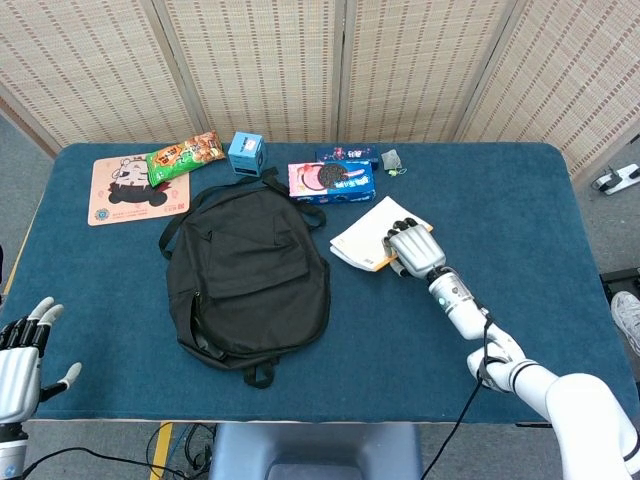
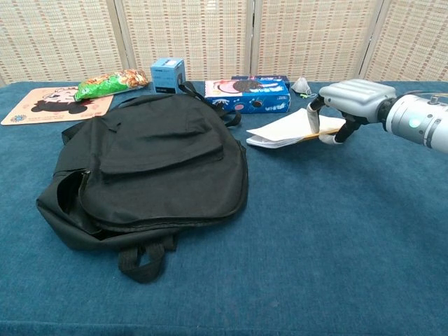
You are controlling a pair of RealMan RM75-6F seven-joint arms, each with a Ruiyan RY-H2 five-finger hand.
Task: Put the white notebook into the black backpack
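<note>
The white notebook [image 1: 364,232] [image 2: 285,129] hangs a little above the blue table, right of the black backpack [image 1: 247,270] [image 2: 150,164]. My right hand [image 1: 413,247] [image 2: 350,100] grips the notebook's right end, its orange edge showing under the fingers. The backpack lies flat and partly unzipped, shoulder straps toward the far edge. My left hand [image 1: 18,350] is at the table's near left corner, fingers apart and holding nothing; the chest view does not show it.
Along the far edge lie a cartoon mat [image 1: 135,189], a green snack bag [image 1: 183,155], a small blue box [image 1: 245,152], a cookie box [image 1: 331,180] [image 2: 246,95] and a small grey pouch [image 1: 391,159]. Bare blue table [image 1: 520,230] spreads right of the notebook.
</note>
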